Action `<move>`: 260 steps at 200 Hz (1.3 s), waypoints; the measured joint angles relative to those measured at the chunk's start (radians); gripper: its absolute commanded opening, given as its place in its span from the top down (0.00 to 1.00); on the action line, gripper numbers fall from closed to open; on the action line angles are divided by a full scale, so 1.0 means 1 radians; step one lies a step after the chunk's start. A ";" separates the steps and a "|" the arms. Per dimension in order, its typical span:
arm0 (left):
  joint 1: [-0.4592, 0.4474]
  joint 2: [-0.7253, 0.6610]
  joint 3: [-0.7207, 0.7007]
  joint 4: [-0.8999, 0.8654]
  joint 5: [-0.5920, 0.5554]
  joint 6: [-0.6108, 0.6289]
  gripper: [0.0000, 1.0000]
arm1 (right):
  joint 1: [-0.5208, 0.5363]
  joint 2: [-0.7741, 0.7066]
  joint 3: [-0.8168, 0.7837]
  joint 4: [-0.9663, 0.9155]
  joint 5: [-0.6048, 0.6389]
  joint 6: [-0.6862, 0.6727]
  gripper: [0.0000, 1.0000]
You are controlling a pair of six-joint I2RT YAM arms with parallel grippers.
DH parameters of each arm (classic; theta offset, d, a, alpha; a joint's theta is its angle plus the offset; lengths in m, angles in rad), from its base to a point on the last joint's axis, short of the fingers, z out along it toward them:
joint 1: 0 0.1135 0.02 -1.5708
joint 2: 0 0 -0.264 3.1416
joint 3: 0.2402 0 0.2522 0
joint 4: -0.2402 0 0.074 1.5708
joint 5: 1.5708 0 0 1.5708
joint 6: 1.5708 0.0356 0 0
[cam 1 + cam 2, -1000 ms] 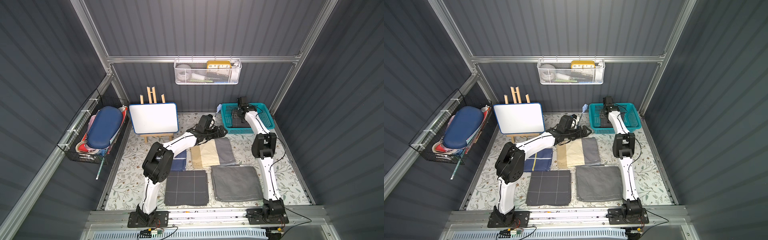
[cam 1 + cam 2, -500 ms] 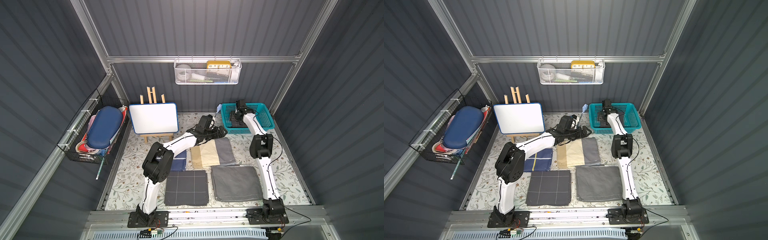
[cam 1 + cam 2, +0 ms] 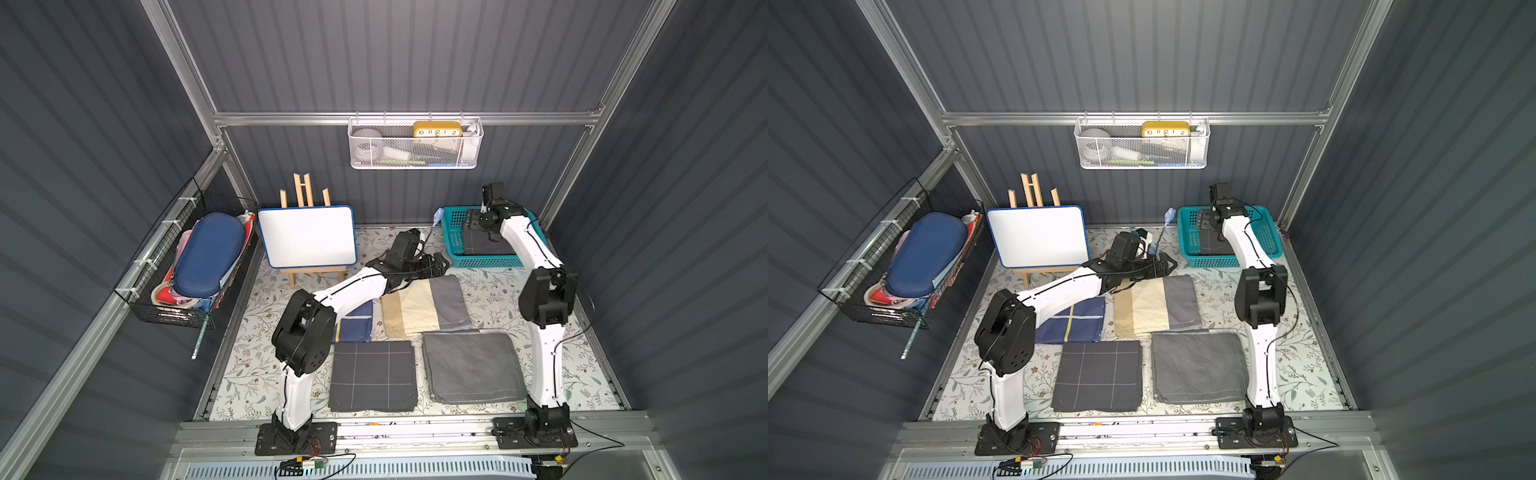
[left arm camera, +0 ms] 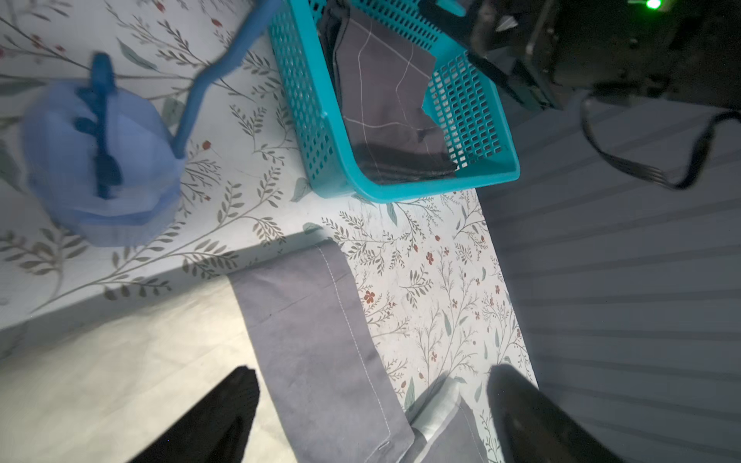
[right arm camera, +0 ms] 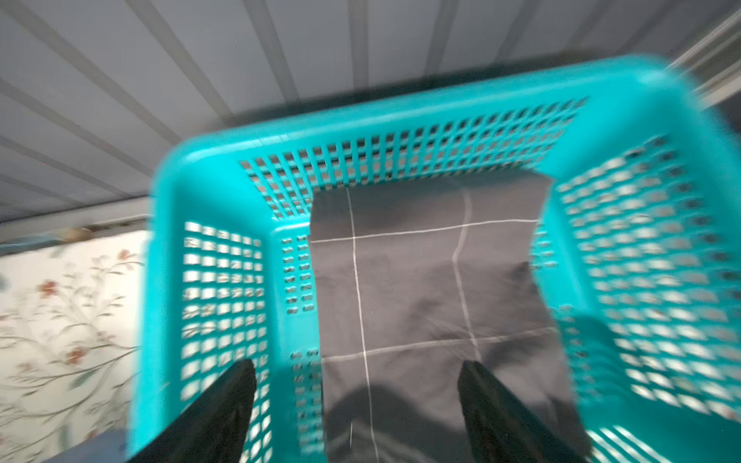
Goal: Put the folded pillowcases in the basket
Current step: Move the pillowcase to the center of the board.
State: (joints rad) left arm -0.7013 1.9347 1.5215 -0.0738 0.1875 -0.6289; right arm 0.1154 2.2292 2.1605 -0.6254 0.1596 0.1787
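Note:
The teal basket [image 3: 454, 237] [image 3: 1188, 243] stands at the back right of the table. A dark grey folded pillowcase with white grid lines [image 5: 421, 280] [image 4: 385, 92] lies inside it, partly rumpled. My right gripper [image 5: 357, 368] [image 3: 471, 222] hovers over the basket's left part, open, with nothing between its fingers. My left gripper [image 4: 373, 373] [image 3: 441, 266] is open and empty. It hovers over the far edge of a beige and grey folded pillowcase [image 3: 424, 305] in front of the basket.
More folded pillowcases lie near the front: dark grid [image 3: 374, 374], plain grey [image 3: 469, 365], navy [image 3: 353, 326]. A blue watering can stands left of the basket. A whiteboard on an easel [image 3: 307, 237], a white mesh wall basket [image 3: 415, 145] and a black wire basket [image 3: 191, 266] stand around.
The right arm's elbow has swung to the right while its gripper stays over the basket. The left arm has hardly moved.

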 measured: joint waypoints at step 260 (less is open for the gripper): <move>0.025 -0.338 -0.664 0.054 -0.136 -0.122 0.00 | 0.422 -0.465 -1.003 0.236 -0.196 0.249 0.18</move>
State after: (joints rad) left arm -0.6762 1.5967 0.8577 -0.0200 0.0517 -0.7509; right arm 0.5369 1.7638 1.1580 -0.3893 -0.0360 0.4274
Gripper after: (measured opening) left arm 0.995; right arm 0.821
